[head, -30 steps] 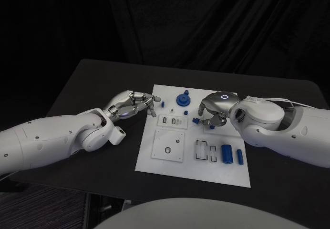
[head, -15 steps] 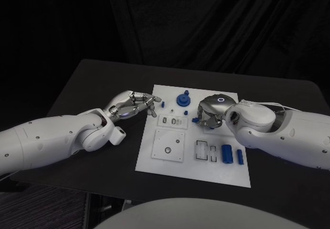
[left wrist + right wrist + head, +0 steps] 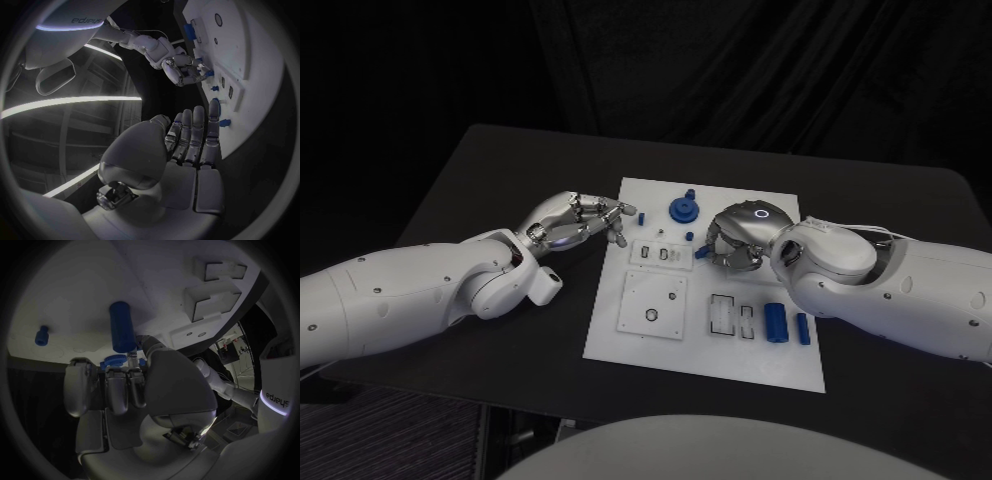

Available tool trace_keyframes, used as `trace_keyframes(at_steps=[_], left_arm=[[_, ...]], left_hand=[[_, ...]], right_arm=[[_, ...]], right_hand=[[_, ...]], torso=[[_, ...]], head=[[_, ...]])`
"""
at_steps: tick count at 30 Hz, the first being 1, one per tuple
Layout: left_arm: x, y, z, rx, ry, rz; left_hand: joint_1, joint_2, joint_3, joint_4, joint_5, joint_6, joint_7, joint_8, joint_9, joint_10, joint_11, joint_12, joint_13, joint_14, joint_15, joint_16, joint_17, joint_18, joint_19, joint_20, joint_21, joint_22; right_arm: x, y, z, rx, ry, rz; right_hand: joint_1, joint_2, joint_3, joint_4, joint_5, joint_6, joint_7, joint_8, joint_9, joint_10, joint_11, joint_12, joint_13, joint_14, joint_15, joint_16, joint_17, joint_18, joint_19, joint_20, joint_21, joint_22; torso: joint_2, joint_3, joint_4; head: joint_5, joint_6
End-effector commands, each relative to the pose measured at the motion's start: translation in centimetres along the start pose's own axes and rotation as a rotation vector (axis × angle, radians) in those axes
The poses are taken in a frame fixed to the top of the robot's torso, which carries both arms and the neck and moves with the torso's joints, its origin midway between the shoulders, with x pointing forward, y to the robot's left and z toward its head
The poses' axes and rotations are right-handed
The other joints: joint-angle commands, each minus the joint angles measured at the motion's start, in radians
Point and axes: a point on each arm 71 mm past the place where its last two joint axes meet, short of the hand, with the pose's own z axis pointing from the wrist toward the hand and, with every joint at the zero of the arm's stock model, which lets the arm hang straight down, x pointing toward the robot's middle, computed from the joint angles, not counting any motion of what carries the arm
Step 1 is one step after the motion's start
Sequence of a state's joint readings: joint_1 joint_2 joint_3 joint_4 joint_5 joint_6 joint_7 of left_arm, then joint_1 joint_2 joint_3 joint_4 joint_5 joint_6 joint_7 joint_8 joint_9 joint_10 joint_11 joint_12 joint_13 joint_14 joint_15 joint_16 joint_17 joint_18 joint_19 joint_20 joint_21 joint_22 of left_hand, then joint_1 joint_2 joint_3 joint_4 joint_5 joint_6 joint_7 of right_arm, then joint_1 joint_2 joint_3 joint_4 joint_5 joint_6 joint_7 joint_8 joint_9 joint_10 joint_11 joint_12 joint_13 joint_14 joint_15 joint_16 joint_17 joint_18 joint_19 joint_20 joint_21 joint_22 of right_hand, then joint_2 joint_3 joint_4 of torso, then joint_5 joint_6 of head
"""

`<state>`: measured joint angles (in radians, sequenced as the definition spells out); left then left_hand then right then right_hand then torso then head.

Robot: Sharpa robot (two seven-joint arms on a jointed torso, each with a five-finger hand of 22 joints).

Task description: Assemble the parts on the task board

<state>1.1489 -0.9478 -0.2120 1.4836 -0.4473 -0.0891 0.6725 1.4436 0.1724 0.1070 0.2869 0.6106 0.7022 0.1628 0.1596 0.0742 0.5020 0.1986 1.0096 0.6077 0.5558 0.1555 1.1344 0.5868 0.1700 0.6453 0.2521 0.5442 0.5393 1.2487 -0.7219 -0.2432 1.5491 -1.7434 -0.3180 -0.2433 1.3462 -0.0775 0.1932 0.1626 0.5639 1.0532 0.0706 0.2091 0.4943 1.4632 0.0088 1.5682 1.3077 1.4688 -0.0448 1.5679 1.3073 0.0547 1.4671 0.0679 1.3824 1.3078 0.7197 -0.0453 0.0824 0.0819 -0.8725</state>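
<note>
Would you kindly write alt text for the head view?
Two white robot arms reach over a white task board on a black table. The right hand hovers over small blue parts near the board's middle; the left hand sits at its left edge.

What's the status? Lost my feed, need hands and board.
Left hand open beside the task board. Right hand over the board, fingers curled at a small blue part; grip unclear. Nothing blocking.
</note>
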Motion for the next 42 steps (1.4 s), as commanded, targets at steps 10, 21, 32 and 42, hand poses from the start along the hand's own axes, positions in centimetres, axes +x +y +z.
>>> trace_keyframes(at_steps=[10,21,32,42], left_arm=[[0.17,0.1,-0.16,0.0,0.007,-0.011],[0.15,0.16,-0.28,-0.004,0.006,-0.012],[0.19,0.19,-0.28,-0.006,0.006,-0.012],[0.22,0.19,-0.27,-0.006,0.007,-0.013]], left_hand=[[0.006,-0.006,0.008,-0.001,0.004,-0.007,0.001,-0.003,0.0,-0.005,-0.003,-0.007,0.002,-0.007,-0.001,-0.004,0.002,-0.001,-0.008,0.0,0.006,0.001],[0.006,-0.006,0.009,0.0,0.004,-0.007,0.002,-0.003,0.0,-0.005,-0.003,-0.008,0.003,-0.007,-0.001,-0.004,0.002,-0.001,-0.008,0.0,0.006,0.002],[0.006,-0.006,0.009,0.0,0.004,-0.007,0.002,-0.003,0.0,-0.005,-0.003,-0.008,0.003,-0.007,-0.001,-0.004,0.002,-0.001,-0.008,0.0,0.006,0.002],[0.006,-0.006,0.009,0.0,0.004,-0.007,0.002,-0.003,0.0,-0.005,-0.003,-0.008,0.003,-0.007,-0.001,-0.004,0.002,-0.001,-0.008,0.0,0.006,0.002]], right_arm=[[0.22,-0.28,-0.2,0.03,0.018,0.037],[0.0,-0.34,-0.26,0.045,-0.012,0.047],[-0.09,-0.08,-0.09,0.028,-0.024,0.049],[0.09,0.49,0.11,-0.011,0.006,0.042]], right_hand=[[-0.036,-0.027,-0.009,0.007,-0.188,-0.07,0.021,-0.001,0.038,0.108,0.014,0.003,0.263,0.102,0.01,0.003,0.263,0.001,-0.031,0.007,-0.043,0.189],[-0.036,-0.029,-0.029,0.008,-0.268,-0.155,0.044,-0.007,0.068,0.108,0.032,0.003,0.263,0.102,0.025,0.003,0.263,0.009,-0.053,0.019,-0.08,0.178],[-0.027,-0.017,-0.024,0.009,-0.23,-0.204,0.056,-0.015,0.064,0.108,0.04,0.003,0.263,0.102,0.034,0.003,0.263,0.01,-0.057,0.029,-0.085,0.177],[-0.004,-0.015,-0.004,0.002,-0.182,-0.254,0.064,-0.046,0.018,0.108,0.039,0.003,0.263,0.102,0.034,0.003,0.263,0.013,-0.066,0.032,-0.097,0.174]], torso=[[0.0,-0.0002,-0.0023],[0.0,-0.0004,-0.0011],[0.001,-0.0007,-0.0008],[0.001,-0.0017,-0.0008]], head=[[0.003,0.0],[0.001,0.0],[0.0,0.0],[-0.001,0.0]])
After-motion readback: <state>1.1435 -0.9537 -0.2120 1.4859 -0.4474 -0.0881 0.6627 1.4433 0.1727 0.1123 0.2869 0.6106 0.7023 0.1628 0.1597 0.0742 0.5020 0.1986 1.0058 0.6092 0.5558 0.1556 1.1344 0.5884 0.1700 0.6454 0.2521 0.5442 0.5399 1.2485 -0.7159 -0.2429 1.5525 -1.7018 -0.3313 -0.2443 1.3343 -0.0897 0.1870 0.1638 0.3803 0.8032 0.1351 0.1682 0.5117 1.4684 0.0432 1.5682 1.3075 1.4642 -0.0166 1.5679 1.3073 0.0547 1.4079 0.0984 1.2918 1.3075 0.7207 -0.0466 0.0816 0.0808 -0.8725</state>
